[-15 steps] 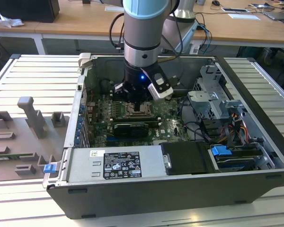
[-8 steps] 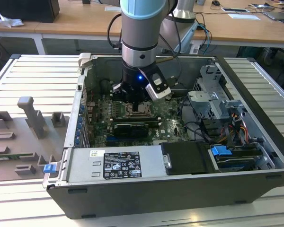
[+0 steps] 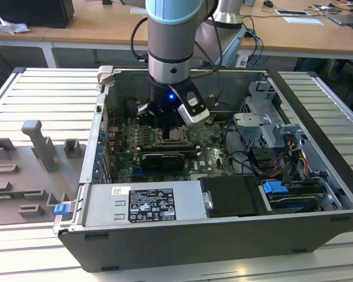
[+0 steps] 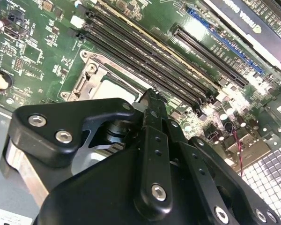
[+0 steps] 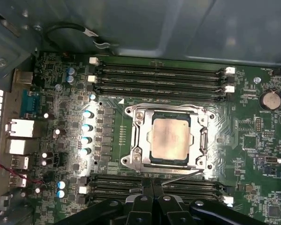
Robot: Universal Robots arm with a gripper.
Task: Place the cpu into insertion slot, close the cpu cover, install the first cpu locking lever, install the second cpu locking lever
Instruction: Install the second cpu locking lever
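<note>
the open computer case (image 3: 317,111) lies on a slatted metal table (image 3: 35,94), and the arm (image 3: 172,41) reaches straight down into it over the green motherboard (image 5: 253,154). in the first wrist view the cpu cover (image 5: 139,140) lies flat over the insertion slot (image 5: 203,140), framing the cpu (image 5: 171,139), whose pale metal top shows through the cut-out — the chip sits seated in the socket. long black memory slots (image 5: 159,77) run along both sides of the socket. the gripper (image 5: 152,185) hangs just beside the socket's edge, its two fingers (image 5: 143,194) pressed together with nothing between them; a thin metal lever (image 5: 180,176) lies slanted close by their tips — whether they touch it cannot be told.
</note>
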